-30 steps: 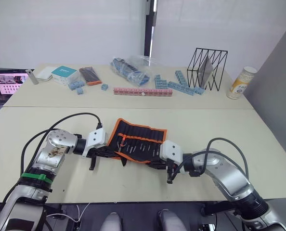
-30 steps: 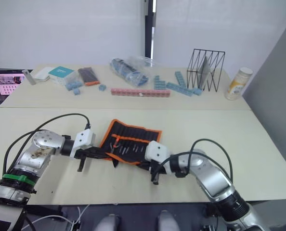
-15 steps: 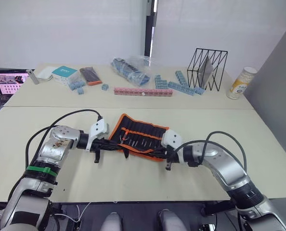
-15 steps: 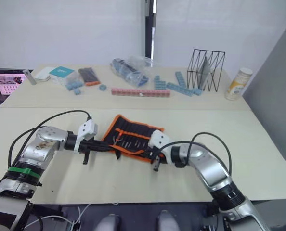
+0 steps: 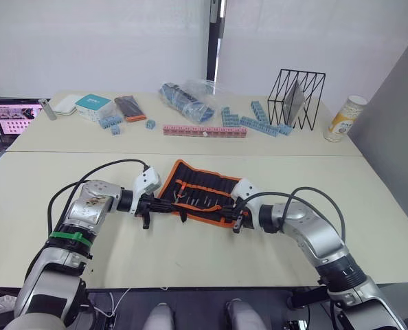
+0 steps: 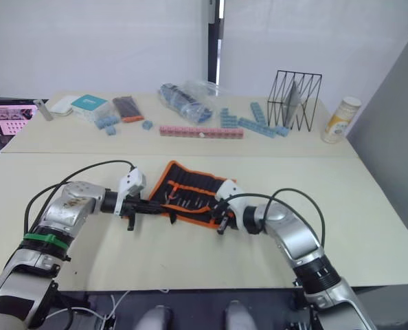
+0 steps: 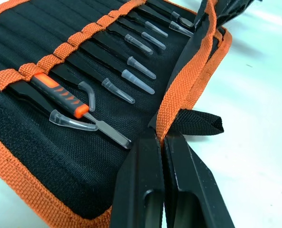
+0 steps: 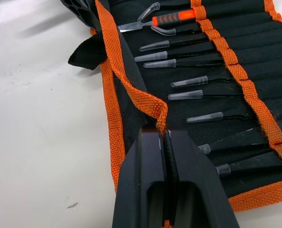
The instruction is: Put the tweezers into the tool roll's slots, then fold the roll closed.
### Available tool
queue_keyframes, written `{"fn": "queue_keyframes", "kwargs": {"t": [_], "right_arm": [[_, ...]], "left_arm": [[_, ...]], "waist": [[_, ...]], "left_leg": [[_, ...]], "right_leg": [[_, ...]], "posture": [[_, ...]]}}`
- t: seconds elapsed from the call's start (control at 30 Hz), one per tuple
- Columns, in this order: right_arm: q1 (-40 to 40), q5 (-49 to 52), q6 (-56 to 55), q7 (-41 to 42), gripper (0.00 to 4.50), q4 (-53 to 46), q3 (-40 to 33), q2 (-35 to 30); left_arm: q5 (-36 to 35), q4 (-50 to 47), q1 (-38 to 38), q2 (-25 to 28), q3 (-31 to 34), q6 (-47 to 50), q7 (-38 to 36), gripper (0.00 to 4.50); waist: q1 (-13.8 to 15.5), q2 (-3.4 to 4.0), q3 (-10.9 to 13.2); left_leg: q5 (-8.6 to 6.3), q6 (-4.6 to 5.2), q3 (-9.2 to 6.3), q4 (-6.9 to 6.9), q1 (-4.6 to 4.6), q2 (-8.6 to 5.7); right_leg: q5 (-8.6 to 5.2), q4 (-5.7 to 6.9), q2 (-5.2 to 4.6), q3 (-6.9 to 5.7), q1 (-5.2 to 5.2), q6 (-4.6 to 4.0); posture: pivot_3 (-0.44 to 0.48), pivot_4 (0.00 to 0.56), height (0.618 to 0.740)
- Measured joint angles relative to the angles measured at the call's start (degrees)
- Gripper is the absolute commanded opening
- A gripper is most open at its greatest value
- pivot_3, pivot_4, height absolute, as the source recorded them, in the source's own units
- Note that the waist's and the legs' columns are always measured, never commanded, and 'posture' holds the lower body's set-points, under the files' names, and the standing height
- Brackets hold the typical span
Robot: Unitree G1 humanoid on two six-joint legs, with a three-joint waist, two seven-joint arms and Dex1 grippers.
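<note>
Several tools: we see the tweezers (image 7: 131, 61) seated in the slots (image 8: 236, 90), clear caps on their tips; an orange-handled tool (image 7: 60, 97) sits among them.
Tool roll (image 5: 204, 192): open on the near table (image 5: 190, 254), between our two arms.
Hidden: the tweezers' upper ends run under the orange centre strip (image 8: 226, 52).
Left gripper (image 7: 161, 142): fingers pressed together on the roll's orange edge trim (image 7: 179, 90).
Right gripper (image 8: 163, 137): pinched closed on the same trim, lifting a fold.
Far table: blue blocks (image 5: 259, 124), wire rack (image 5: 297, 96).
</note>
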Motion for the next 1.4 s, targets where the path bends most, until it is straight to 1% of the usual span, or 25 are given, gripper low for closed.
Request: {"fn": "queue_keyframes", "kwargs": {"t": [0.13, 0.2, 0.27, 0.4, 0.5, 0.57, 0.6, 0.67, 0.83, 0.87, 1.0, 1.03, 1.13, 1.2, 1.3, 1.4], "right_arm": [[0.01, 0.02, 0.00, -0.67, 0.00, 0.59, -0.08, 0.03], [0.00, -0.04, 0.08, -1.24, 0.00, 1.03, -0.08, 0.23], [0.08, -0.68, 0.96, -2.24, 0.00, 2.84, -0.69, 0.04], [0.10, -0.44, 2.21, -2.69, 0.00, 3.15, -2.27, 0.36], [0.58, 0.20, 2.23, -2.23, 0.95, 2.91, -3.38, 0.25], [1.85, 1.91, 1.71, -1.04, 1.61, 1.87, -6.00, 0.13], [2.24, 2.77, 1.45, -0.71, 1.94, 1.18, -7.31, 0.11], [2.61, 4.17, 0.67, 0.34, 2.58, -0.99, -9.28, -0.02], [3.06, 9.22, 0.32, 0.87, 2.58, -7.09, -13.31, 0.47], [3.28, 9.85, 0.55, 0.80, 2.60, -7.94, -13.68, 0.73], [4.39, 11.96, 1.69, -0.46, 1.51, -10.68, -13.87, 2.93], [4.73, 11.66, 1.60, -1.15, 1.08, -10.97, -13.36, 3.09], [5.24, 8.32, 0.92, -3.01, 0.06, -10.60, -9.46, 3.66], [5.44, 5.09, -0.33, -4.14, 0.00, -9.26, -6.03, 3.83], [5.43, 1.10, -1.25, -6.68, 0.00, -5.89, -3.37, 5.65], [5.25, -1.82, -2.68, -8.62, 0.00, -3.00, -1.73, 7.07]], "left_arm": [[-0.01, 0.19, -0.26, -0.49, 0.00, 0.55, 0.22, 0.02], [-0.17, 0.55, -0.77, -0.73, 0.08, 1.35, 0.37, 0.64], [-0.18, 1.54, -1.70, -0.11, 1.45, 2.98, 1.18, 1.24], [-0.17, 1.86, -2.48, 0.74, 3.50, 3.67, 2.02, 2.57], [-1.04, 1.75, -2.48, 0.75, 5.00, 4.53, 2.32, 3.58], [-2.82, 0.89, -2.49, 1.06, 7.36, 5.55, 2.26, 4.24], [-3.64, 0.23, -2.49, 1.30, 8.28, 6.04, 2.22, 4.50], [-4.94, -1.26, -2.48, 1.76, 9.81, 7.03, 1.97, 4.50], [-7.64, -6.81, -0.81, 1.31, 11.50, 7.80, 2.19, 4.50], [-8.47, -8.51, 0.27, 1.03, 11.65, 8.56, 2.19, 4.24], [-10.51, -14.53, 4.42, -1.10, 11.31, 9.73, 2.65, 3.06], [-10.38, -15.40, 4.92, -1.56, 10.98, 9.47, 3.29, 2.67], [-8.62, -15.63, 5.49, -3.23, 9.64, 7.92, 6.10, 1.67], [-6.94, -15.29, 5.83, -4.31, 8.03, 6.14, 7.59, 1.02], [-4.54, -13.96, 6.67, -5.91, 5.66, 3.50, 9.27, 0.05], [-2.24, -11.56, 6.80, -7.83, 3.73, 1.39, 11.16, 0.02]], "waist": [[-0.04, 0.00, 0.00], [-0.02, 0.00, 0.00], [0.00, 0.00, 0.00], [0.07, 0.01, 0.00], [0.06, 0.01, 0.00], [0.01, 0.02, 0.01], [-0.04, 0.03, 0.02], [-0.12, 0.05, 0.03], [-0.22, 0.07, 0.04], [-0.21, 0.07, 0.04], [-0.14, 0.07, 0.05], [-0.13, 0.08, 0.05], [-0.05, 0.08, 0.05], [-0.05, 0.08, 0.04], [-0.05, 0.08, 0.05], [-0.05, 0.08, 0.05]], "left_leg": [[0.00, 0.00, 0.00, -0.01, 0.00, 0.00], [0.00, 0.00, -0.01, 0.00, 0.00, 0.00], [0.00, 0.00, -0.01, 0.03, -0.01, -0.01], [0.00, 0.00, -0.02, 0.03, 0.01, -0.02], [0.00, 0.00, -0.02, 0.05, -0.02, -0.02], [0.00, 0.00, -0.04, 0.04, -0.06, -0.02], [0.00, 0.00, -0.04, 0.03, -0.06, -0.02], [0.00, 0.00, -0.04, 0.01, -0.05, -0.02], [0.00, 0.00, -0.04, 0.00, -0.02, -0.01], [0.00, 0.00, -0.04, 0.00, -0.02, -0.01], [0.00, 0.00, -0.04, 0.01, -0.03, -0.01], [0.00, 0.00, -0.04, 0.03, -0.01, -0.01], [0.00, 0.00, -0.03, 0.08, 0.01, -0.01], [0.00, 0.00, -0.02, 0.09, 0.00, -0.01], [0.00, 0.00, -0.01, 0.08, 0.00, -0.01], [0.00, 0.00, -0.01, 0.08, -0.02, -0.01]], "right_leg": [[0.00, 0.01, 0.00, 0.00, 0.00, 0.00], [0.00, 0.00, 0.00, 0.00, 0.00, 0.01], [0.01, -0.01, 0.00, 0.00, 0.00, 0.02], [0.02, -0.02, -0.01, 0.01, 0.05, 0.03], [0.02, -0.03, 0.00, 0.01, 0.04, 0.04], [0.02, -0.04, 0.00, 0.01, 0.01, 0.04], [0.02, -0.04, 0.00, 0.00, 0.01, 0.04], [0.02, -0.03, 0.00, 0.00, 0.00, 0.04], [0.02, -0.03, 0.00, 0.01, 0.03, 0.04], [0.02, -0.04, 0.00, 0.01, 0.03, 0.04], [0.02, -0.03, 0.00, 0.01, 0.02, 0.04], [0.02, -0.04, 0.00, 0.01, 0.04, 0.04], [0.03, -0.05, 0.00, 0.01, 0.05, -0.01], [0.04, -0.07, 0.00, 0.01, 0.05, -0.02], [0.05, -0.07, 0.00, 0.02, 0.04, -0.01], [0.07, -0.07, 0.00, 0.02, 0.03, 0.01]], "posture": [[0.000, 0.150, 0.737], [0.000, 0.150, 0.737], [0.000, 0.150, 0.737], [0.000, 0.150, 0.737], [0.000, 0.150, 0.737], [0.000, 0.150, 0.737], [0.000, 0.150, 0.737], [0.000, 0.150, 0.737], [0.000, 0.150, 0.737], [0.000, 0.150, 0.737], [0.000, 0.150, 0.737], [0.000, 0.150, 0.737], [0.000, 0.150, 0.737], [0.000, 0.150, 0.737], [0.000, 0.150, 0.737], [0.000, 0.150, 0.737]]}}
